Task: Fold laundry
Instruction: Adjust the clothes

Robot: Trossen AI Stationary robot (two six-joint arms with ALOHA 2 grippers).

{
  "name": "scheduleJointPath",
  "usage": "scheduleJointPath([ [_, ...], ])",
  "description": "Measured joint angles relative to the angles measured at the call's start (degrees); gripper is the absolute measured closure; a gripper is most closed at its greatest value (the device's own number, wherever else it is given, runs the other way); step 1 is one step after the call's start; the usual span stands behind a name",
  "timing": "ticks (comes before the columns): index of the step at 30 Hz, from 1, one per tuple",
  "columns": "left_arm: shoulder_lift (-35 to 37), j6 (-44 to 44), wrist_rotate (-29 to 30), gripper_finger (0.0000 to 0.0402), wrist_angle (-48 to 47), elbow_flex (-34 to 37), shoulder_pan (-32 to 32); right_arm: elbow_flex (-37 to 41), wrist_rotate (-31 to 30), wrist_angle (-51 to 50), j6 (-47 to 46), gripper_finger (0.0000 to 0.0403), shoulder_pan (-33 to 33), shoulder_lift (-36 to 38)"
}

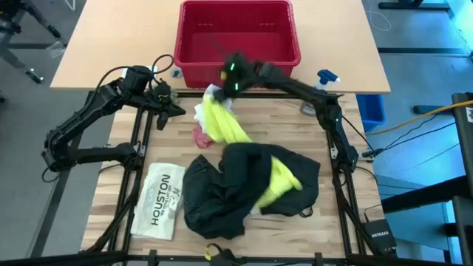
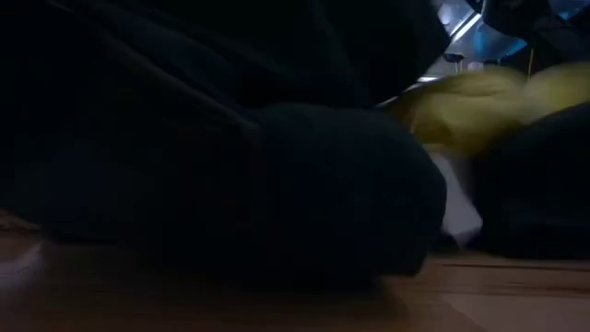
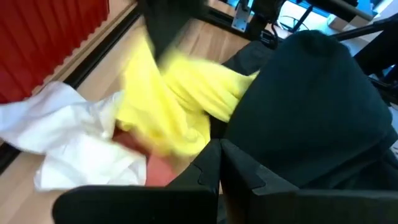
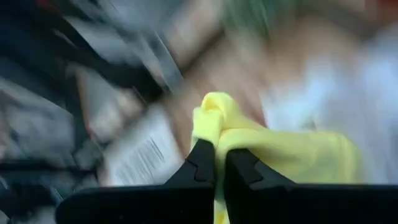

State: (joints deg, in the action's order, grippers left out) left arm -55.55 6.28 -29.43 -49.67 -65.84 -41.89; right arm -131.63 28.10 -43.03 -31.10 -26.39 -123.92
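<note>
Right gripper [image 4: 219,163]: closed on a fold of the yellow T-shirt [image 1: 222,122], pinching the cloth between both fingers; in the high view it sits near the front wall of the red basket [image 1: 236,33], above the far end of the shirt.
Left gripper [image 3: 221,165]: fingers pressed together, holding nothing; parked at the left side of the counter [image 1: 369,63], pointing toward the garment pile.
Yellow T-shirt: stretched from the right gripper down across the counter; its near end runs under and through the black trousers [image 1: 244,185].
Black trousers: crumpled heap in the middle of the near half of the counter, lying over part of the shirt.
White cloth [image 1: 205,109]: bunched just beside the shirt's far end, close to the basket.
Pink cloth [image 1: 202,137]: small, touching the shirt's left edge, partly covered by it.
Other items: flat white item printed "HOUSTON" [image 1: 159,199] at the near left, touching the trousers; blue-topped spray bottle [image 1: 323,83] to the right of the basket.
Obstructions: the low view is almost filled by the dark trousers; only a strip of yellow and white shows past them.
</note>
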Motion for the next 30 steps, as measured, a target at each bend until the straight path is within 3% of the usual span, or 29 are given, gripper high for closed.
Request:
scheduleJointPath([
  [2, 0.0, 0.1, 0.0, 0.0401, 0.3, 0.0, 0.0, -3.6, -0.4, 8.6, -2.8, 0.0400, -1.3, 0.6],
  [4, 0.0, 0.1, 0.0, 0.0401, 0.9, 0.0, 0.0, -1.7, -0.4, 20.2, -8.2, 0.0401, -3.0, 2.9],
  [7, 0.0, 0.2, 0.0, 0.0402, 1.2, 0.0, 0.0, -2.5, -2.1, 24.3, -10.5, 0.0401, -4.7, 3.2],
  [12, 0.0, 0.5, -0.1, 0.0401, 1.2, 0.0, 0.0, -2.3, -2.6, 17.5, -10.2, 0.0401, -5.2, 3.1],
  [18, 0.0, 1.2, -0.1, 0.0402, 1.2, 0.0, 0.0, -1.8, -5.4, -8.7, 1.6, 0.0391, -5.1, 3.0],
  [21, -0.2, 1.4, -0.1, 0.0401, 1.3, 0.0, 0.0, -1.8, -5.3, -14.9, 7.3, 0.0350, -5.2, 3.0],
  [26, -1.1, 1.9, -0.2, 0.0401, 1.6, 0.0, 0.0, -1.8, -3.1, -10.2, 6.8, 0.0229, -4.7, 3.0],
  [30, -1.6, 1.7, -0.4, 0.0402, 0.9, 0.0, 0.0, -1.8, 3.9, -18.8, 5.6, 0.0142, -4.7, 3.0],
])
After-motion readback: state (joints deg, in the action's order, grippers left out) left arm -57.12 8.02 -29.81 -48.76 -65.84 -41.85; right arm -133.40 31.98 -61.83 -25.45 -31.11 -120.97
